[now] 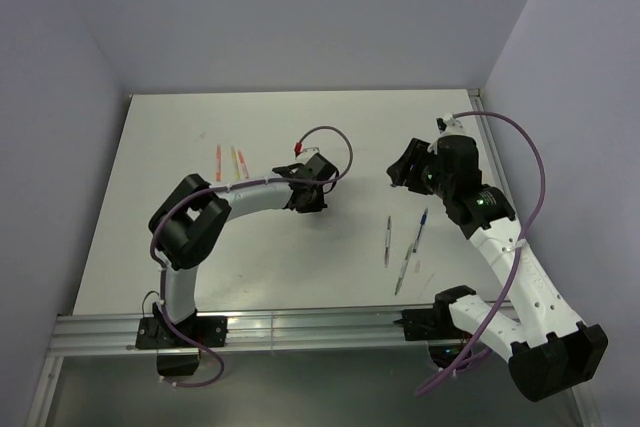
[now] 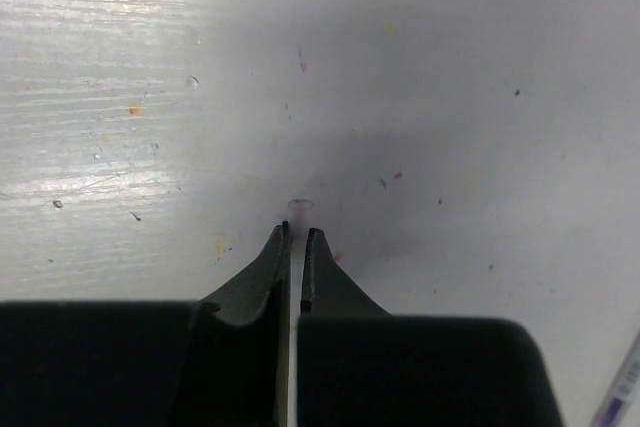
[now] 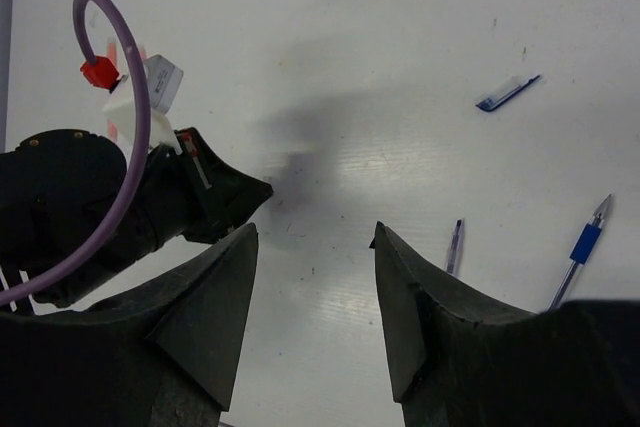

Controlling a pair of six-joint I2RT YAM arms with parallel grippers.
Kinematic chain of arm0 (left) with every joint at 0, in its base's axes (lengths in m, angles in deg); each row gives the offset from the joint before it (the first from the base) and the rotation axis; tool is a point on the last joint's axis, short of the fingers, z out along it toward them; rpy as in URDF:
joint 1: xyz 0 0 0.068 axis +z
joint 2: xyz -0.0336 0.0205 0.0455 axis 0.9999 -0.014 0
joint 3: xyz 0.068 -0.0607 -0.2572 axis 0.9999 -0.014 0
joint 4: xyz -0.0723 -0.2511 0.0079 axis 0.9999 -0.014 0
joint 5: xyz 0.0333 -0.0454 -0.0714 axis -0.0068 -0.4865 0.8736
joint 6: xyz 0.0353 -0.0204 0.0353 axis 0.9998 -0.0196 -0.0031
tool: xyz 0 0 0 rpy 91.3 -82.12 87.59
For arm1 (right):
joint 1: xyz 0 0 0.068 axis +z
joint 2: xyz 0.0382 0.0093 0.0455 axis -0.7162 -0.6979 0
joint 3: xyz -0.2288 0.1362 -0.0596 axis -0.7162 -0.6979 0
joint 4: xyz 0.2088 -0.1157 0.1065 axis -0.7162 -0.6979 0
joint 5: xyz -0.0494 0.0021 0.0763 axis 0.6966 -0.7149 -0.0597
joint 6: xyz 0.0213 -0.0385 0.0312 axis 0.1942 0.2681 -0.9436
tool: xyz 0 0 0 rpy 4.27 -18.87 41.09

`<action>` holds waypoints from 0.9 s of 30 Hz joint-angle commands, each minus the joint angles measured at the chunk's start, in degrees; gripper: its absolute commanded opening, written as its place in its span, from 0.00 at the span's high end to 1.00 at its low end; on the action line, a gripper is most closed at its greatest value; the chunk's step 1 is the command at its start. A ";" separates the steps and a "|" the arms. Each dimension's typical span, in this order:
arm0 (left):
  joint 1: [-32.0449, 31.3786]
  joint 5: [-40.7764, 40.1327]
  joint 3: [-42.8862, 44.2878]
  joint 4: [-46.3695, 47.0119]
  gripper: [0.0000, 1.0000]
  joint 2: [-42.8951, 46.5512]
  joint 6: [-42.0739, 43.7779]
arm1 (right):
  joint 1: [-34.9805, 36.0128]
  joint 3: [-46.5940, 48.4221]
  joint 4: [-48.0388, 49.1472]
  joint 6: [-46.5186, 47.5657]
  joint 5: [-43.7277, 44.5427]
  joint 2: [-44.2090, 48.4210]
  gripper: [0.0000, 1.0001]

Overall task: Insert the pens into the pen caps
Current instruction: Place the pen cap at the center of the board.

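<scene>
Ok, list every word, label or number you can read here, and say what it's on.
No text can be read in any view.
White tag: blurred, nothing legible.
Pens: any print is too small to read.

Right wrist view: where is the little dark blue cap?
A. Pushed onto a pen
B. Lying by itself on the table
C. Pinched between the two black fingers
B: the dark blue cap lies alone on the table, apart from the blue-banded pen nearer the camera, and the right gripper stands open with nothing between its fingers.
</scene>
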 commanded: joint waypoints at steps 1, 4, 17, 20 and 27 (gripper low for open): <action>-1.18 2.14 -1.73 -6.27 1.00 1.57 11.03 | -0.30 -0.39 2.77 1.59 0.12 1.15 0.43; -2.23 2.84 -1.73 -6.71 0.98 3.32 18.86 | -0.30 -0.91 3.74 1.68 0.03 1.24 0.42; -6.02 1.94 -4.70 -0.32 0.86 8.32 44.27 | -0.30 -3.11 8.31 0.45 -1.38 2.65 0.43; -6.02 5.20 -6.82 3.81 0.84 10.26 49.54 | -0.30 -3.29 8.84 0.10 -1.03 2.82 0.43; -5.23 11.44 -7.88 8.48 0.87 9.39 57.90 | -0.30 -3.99 10.07 -0.25 -0.15 3.35 0.43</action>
